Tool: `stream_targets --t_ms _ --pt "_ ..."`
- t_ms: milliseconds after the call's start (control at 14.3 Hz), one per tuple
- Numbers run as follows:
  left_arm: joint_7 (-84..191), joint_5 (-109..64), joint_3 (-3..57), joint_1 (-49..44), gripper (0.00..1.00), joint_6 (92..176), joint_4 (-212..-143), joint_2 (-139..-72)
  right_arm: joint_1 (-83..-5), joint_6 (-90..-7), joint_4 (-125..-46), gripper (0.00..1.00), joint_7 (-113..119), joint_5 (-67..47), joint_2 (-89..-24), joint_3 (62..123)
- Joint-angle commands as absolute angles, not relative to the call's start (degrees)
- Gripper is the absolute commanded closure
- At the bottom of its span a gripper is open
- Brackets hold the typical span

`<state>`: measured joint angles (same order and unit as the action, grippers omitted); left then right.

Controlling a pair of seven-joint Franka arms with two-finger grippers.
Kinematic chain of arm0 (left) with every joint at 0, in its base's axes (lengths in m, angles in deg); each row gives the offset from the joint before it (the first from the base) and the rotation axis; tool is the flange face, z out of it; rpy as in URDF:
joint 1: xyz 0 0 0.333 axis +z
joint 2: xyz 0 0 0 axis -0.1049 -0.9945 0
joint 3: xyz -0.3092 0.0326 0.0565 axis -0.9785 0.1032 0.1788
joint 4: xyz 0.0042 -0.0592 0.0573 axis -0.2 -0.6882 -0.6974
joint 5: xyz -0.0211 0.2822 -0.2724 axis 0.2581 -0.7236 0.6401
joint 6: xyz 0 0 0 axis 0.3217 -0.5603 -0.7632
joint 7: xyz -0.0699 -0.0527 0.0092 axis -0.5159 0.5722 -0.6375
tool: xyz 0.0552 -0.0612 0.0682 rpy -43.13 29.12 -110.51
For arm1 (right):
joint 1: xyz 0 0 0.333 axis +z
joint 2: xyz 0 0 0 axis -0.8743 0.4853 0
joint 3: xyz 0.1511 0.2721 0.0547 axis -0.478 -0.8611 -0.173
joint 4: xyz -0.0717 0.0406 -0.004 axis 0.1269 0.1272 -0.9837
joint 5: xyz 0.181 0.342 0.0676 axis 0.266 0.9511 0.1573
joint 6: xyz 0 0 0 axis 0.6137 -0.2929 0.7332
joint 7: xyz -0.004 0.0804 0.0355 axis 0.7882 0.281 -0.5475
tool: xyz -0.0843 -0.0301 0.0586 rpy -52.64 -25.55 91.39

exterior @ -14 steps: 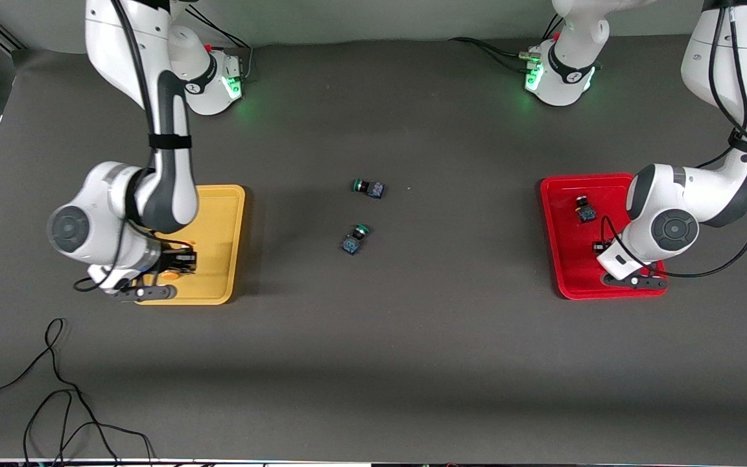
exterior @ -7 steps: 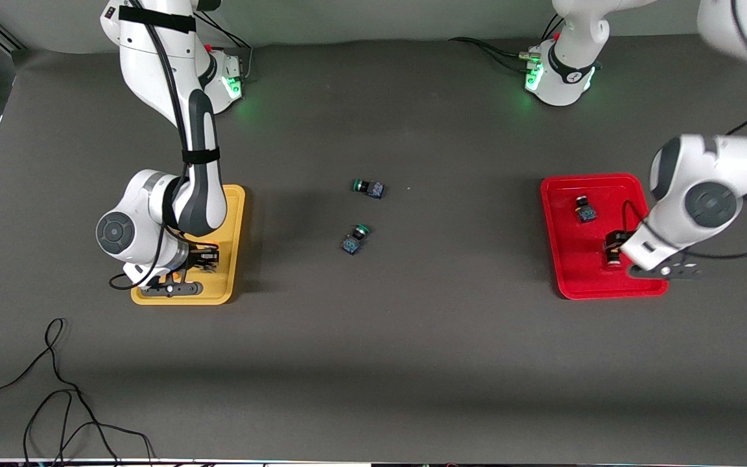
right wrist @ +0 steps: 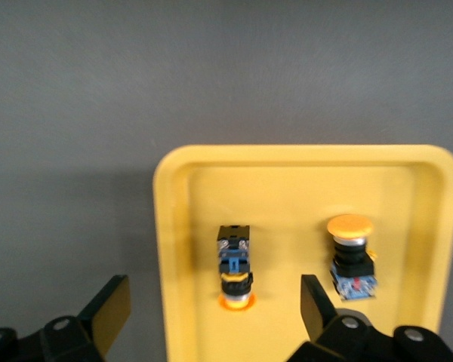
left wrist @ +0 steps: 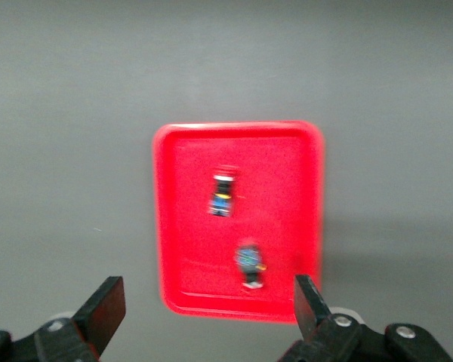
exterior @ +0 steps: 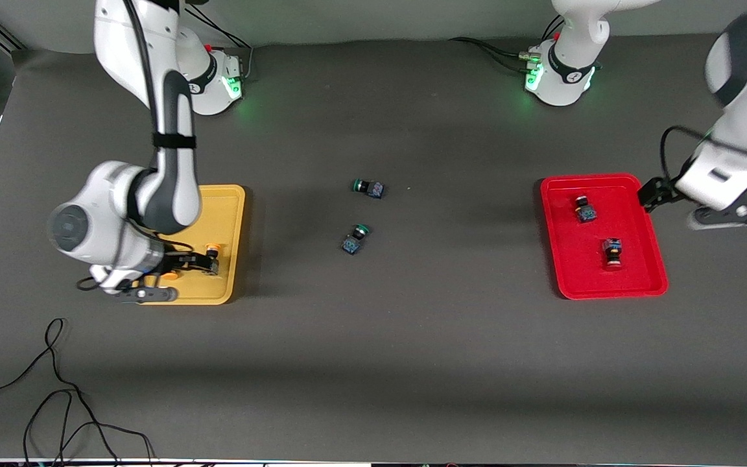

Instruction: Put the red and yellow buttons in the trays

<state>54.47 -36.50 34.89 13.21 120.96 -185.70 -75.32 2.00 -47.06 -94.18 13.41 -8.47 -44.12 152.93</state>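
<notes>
The yellow tray (exterior: 225, 214) holds two yellow buttons: one (exterior: 213, 249) lies in plain view, the other (exterior: 167, 276) is partly hidden under my right hand. My right gripper (exterior: 185, 266) hangs open and empty over that tray. In the right wrist view both buttons (right wrist: 235, 265) (right wrist: 351, 258) lie in the tray (right wrist: 287, 188), apart from the open gripper (right wrist: 211, 309). The red tray (exterior: 568, 272) holds two red buttons (exterior: 585, 209) (exterior: 612, 251). My left gripper (exterior: 650, 193) is raised, open and empty, over the tray's rim at the left arm's end. The left wrist view shows the tray (left wrist: 189, 151), both buttons (left wrist: 223, 194) (left wrist: 249, 264) and the open gripper (left wrist: 208, 308).
Two green-capped switches (exterior: 368, 188) (exterior: 355, 239) lie on the dark table between the trays. Loose black cables (exterior: 56, 389) lie near the front edge at the right arm's end. The arm bases stand along the back edge.
My left gripper let go of a red button in the red tray, rose and drew away toward the left arm's end. My right hand opened over the yellow tray.
</notes>
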Motion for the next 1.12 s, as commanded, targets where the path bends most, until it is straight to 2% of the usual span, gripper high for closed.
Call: stream_targets --t_ms 0,140,279,558,628,767,907,1047 --pt "51.6 -32.1 36.1 13.5 0.01 118.0 -182.4 -77.0 8.9 -43.3 -91.9 0.00 9.0 -8.9 -45.1 160.5" --pt "51.0 -32.2 36.7 13.5 0.01 118.2 -184.9 -74.2 13.5 -41.8 -91.2 0.00 7.1 -9.2 -45.1 165.5" --pt "49.6 -33.2 36.4 13.1 0.01 117.6 -183.0 -74.2 15.8 -38.5 -89.1 0.00 5.4 -9.5 -45.0 169.0" --pt "49.6 -34.0 36.3 13.1 0.01 115.5 -181.5 -74.6 11.9 -31.5 -79.6 0.00 2.8 -15.5 -46.6 168.5" --pt "49.5 -34.0 35.7 14.0 0.01 115.5 -181.5 -74.7 9.7 -30.1 -77.6 0.00 0.6 -18.1 -49.6 165.8" --pt "49.6 -34.0 35.6 13.3 0.01 114.4 -181.5 -74.7 1.3 -29.9 -76.0 0.00 -5.3 -27.6 -59.2 154.5" --pt "49.7 -35.7 37.7 10.6 0.01 112.8 -180.6 -74.7 -10.7 -29.9 -76.5 0.00 -10.1 -37.7 -67.3 138.6" --pt "49.6 -35.9 37.9 10.5 0.01 111.5 -180.0 -74.7 -23.4 -29.9 -77.7 0.00 -11.2 -40.9 -71.7 125.2"
